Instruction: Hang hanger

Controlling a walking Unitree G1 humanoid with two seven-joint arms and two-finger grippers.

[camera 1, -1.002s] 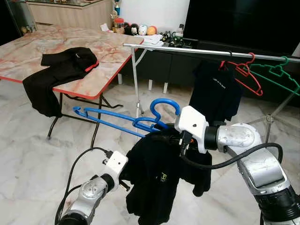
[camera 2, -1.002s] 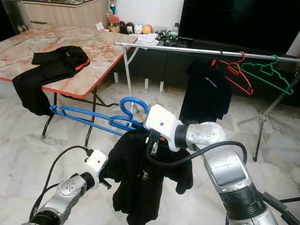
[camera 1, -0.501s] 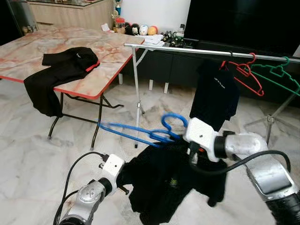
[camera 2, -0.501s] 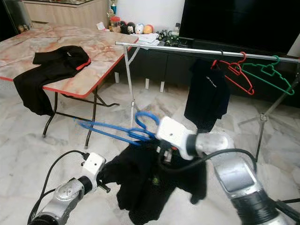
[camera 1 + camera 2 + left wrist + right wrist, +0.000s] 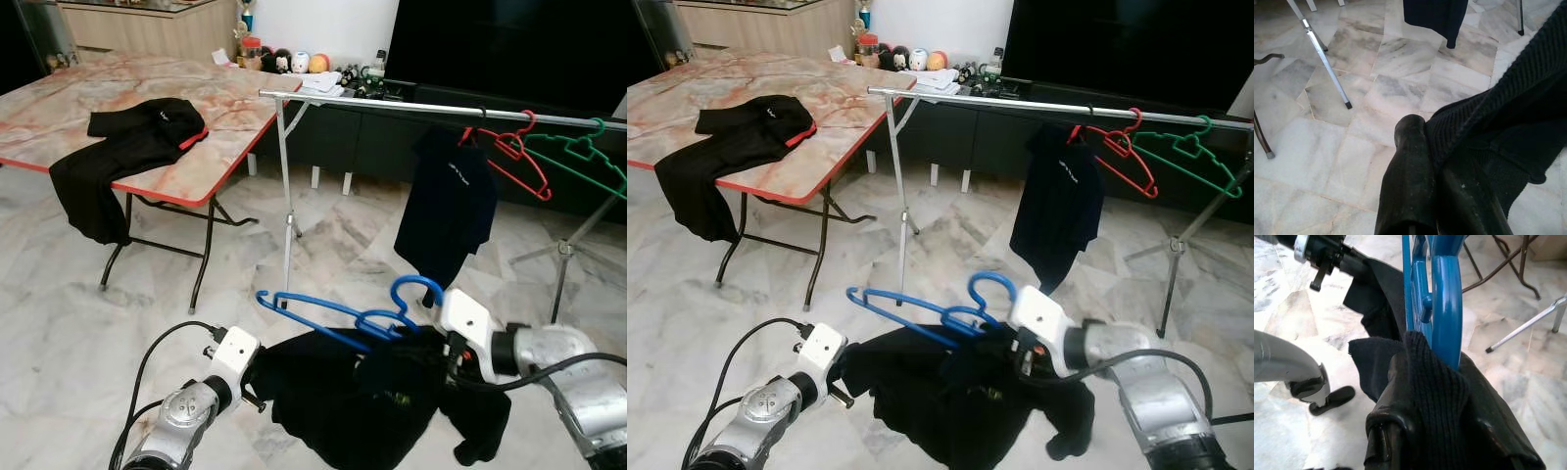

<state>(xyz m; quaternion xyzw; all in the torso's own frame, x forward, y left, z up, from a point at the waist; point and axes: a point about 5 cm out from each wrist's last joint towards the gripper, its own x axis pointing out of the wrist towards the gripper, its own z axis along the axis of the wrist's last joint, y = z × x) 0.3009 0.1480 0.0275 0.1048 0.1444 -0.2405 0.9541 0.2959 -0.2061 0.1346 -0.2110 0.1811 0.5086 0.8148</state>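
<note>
Ahead of both my grippers and well above them runs the clothes rail (image 5: 392, 105), with a dark shirt (image 5: 448, 209), a red hanger (image 5: 509, 152) and a green hanger (image 5: 578, 157) on it. Off beyond my left gripper stands the marble-topped table (image 5: 196, 108) with another black garment (image 5: 122, 147) draped over its edge.

Between my two grippers sags the black garment I'm carrying (image 5: 343, 401), threaded on only one arm of the blue hanger (image 5: 333, 315), whose hook rises just above my right gripper (image 5: 1442, 396). That gripper's jaws are clenched on the blue hanger's neck with knit fabric bunched in between. My left gripper (image 5: 1437, 161) has its jaws pinched shut on a fold of the garment's far edge.

I judge the load light but awkward: the plastic hanger is stiff and smooth, likely to swivel in the jaws, while the soft knit droops and shifts its weight. Holding at the neck just under the hook looks right, as it leaves the hook free for the rail.
</note>
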